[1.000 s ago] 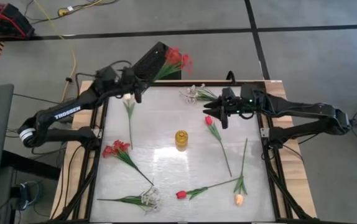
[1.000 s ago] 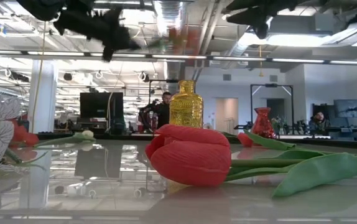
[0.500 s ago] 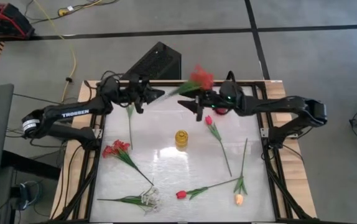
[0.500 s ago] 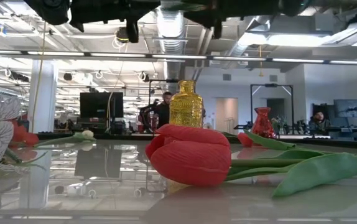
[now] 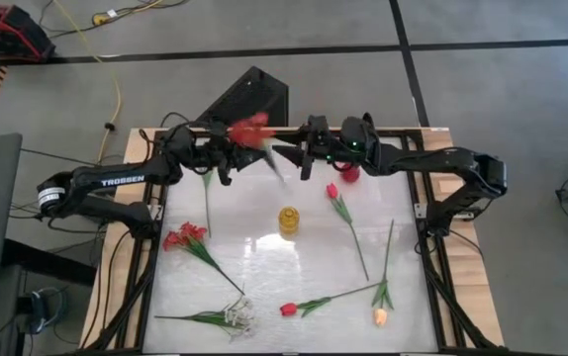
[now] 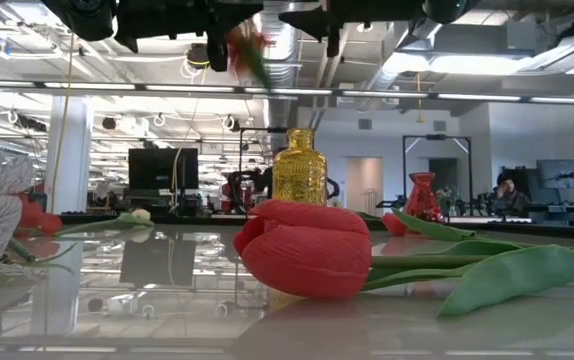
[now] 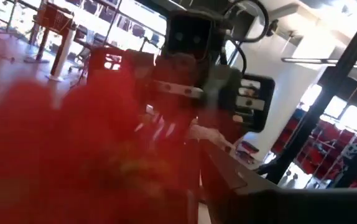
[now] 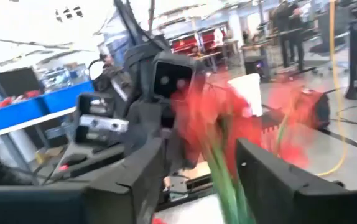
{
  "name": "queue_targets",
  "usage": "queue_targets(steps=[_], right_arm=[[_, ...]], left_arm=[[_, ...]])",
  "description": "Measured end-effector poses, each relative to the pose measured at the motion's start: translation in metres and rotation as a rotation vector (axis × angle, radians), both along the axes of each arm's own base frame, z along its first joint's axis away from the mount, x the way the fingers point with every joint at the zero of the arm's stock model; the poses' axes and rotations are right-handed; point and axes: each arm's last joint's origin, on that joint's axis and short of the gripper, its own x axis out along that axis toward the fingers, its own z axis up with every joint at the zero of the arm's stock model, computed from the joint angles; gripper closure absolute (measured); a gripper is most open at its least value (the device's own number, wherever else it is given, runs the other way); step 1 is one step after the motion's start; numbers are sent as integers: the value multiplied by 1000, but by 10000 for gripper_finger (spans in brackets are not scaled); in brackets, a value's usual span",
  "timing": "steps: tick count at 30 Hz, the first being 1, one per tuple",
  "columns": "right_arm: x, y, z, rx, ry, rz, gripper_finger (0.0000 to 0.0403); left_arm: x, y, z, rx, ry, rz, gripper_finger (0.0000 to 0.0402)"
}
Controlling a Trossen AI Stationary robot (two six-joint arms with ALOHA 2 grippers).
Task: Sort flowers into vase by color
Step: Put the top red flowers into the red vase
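A red clustered flower [image 5: 249, 127] is in the air over the table's far edge, between my two grippers. Its bloom [image 6: 247, 42] is at gripper height, close in front of my left gripper [image 5: 223, 153], and fills much of the left wrist view. Its green stem [image 8: 225, 186] slants down just in front of the fingers of my right gripper [image 8: 198, 146], which stand apart. My right gripper [image 5: 304, 158] faces the left one. An amber vase [image 5: 288, 222] stands mid-table and a red vase [image 5: 348, 175] stands by the right arm. My left gripper has the red clustered flower lifted clear, bloom up and stem hanging below. The blurred bloom [image 7: 73, 143] hides the place of contact, so the part and kind of hold do not show. My right gripper has the stem [image 8: 222, 168] just in front of its open fingers; I cannot tell whether they touch it.
Lying flat on the table are a red tulip [image 5: 333, 193], a pale tulip [image 5: 203, 158], a red clustered flower [image 5: 183, 237], a white spray [image 5: 236, 316], another red tulip [image 5: 288, 310] and a peach tulip [image 5: 380, 316]. A black box [image 5: 249, 94] sits beyond the far edge.
My left gripper brought the flower from beyond the middle of the far edge back toward the table. My right gripper moved left along the far edge to meet it. The bloom, which reached toward the right gripper half a second ago, has swung back beside the left gripper, and the stem now hangs down.
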Motion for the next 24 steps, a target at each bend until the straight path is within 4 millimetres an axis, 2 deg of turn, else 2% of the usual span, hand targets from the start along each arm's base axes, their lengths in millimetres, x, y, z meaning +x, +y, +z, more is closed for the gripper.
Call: queue_targets(steps=[5,7,10,12,15,20,24], right_arm=[[-3,-2,-2,19,56,-8,321],[-9,-2,0,25,81,7,367],[-20,-1,8,32,107,5,386],[-26,1,10,41,134,-8,369],[-29,1,5,84,199,-42,310],[-30,1,-2,179,257,-54,209],[-27,3,-6,185,277,-46,153]], left_arm=[[0,1,-1,16,7,5,401],[-7,6,2,16,8,25,401],[-23,15,9,7,19,100,401],[-34,22,7,-32,83,171,401],[-50,31,-5,-87,245,296,401],[-63,42,-44,-37,666,500,382],[-61,60,-78,-25,899,487,338]])
